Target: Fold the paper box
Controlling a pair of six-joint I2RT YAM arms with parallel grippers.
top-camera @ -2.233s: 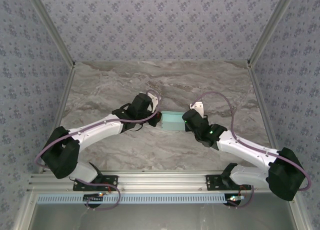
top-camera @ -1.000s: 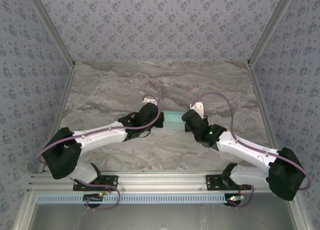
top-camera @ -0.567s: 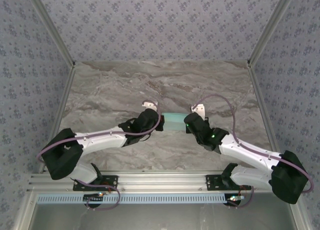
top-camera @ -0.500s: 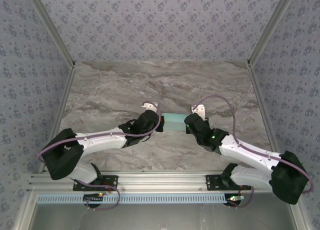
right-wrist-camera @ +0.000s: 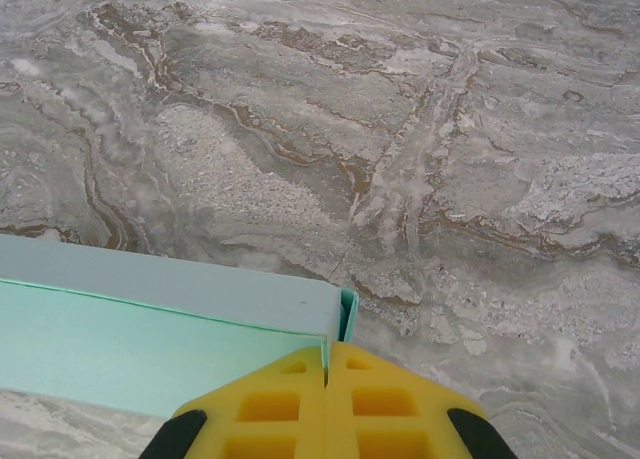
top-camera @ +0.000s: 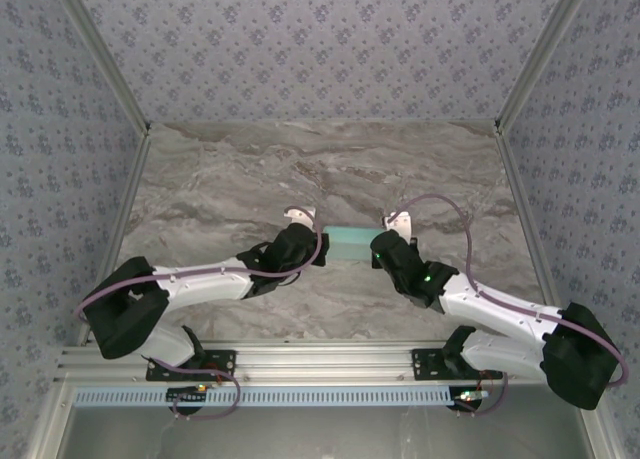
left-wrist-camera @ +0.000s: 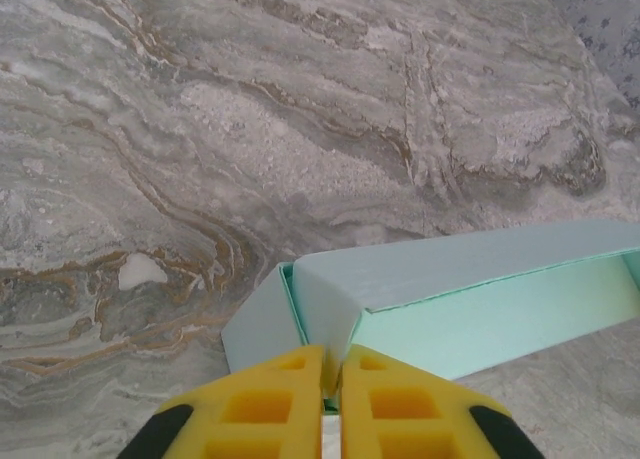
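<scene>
Box (top-camera: 347, 242) light blue; right gripper (right-wrist-camera: 327, 364) pinched on one end wall; left gripper (left-wrist-camera: 335, 374) hairline gap astride other end, can't tell if gripping.

A grey-and-brown veined marble table (top-camera: 250, 169) fills the floor of the enclosure, its streaks running mostly across (the wrist views show rusty-orange veins up close (left-wrist-camera: 150, 279)). Blue-grey floral wallpaper (top-camera: 320, 49) covers the walls, with bare metal posts (top-camera: 100, 54) slanting up the two back corners. Along the near edge lie a silver rail (top-camera: 330, 357) and, just below it, a pale slotted strip (top-camera: 330, 395).
</scene>
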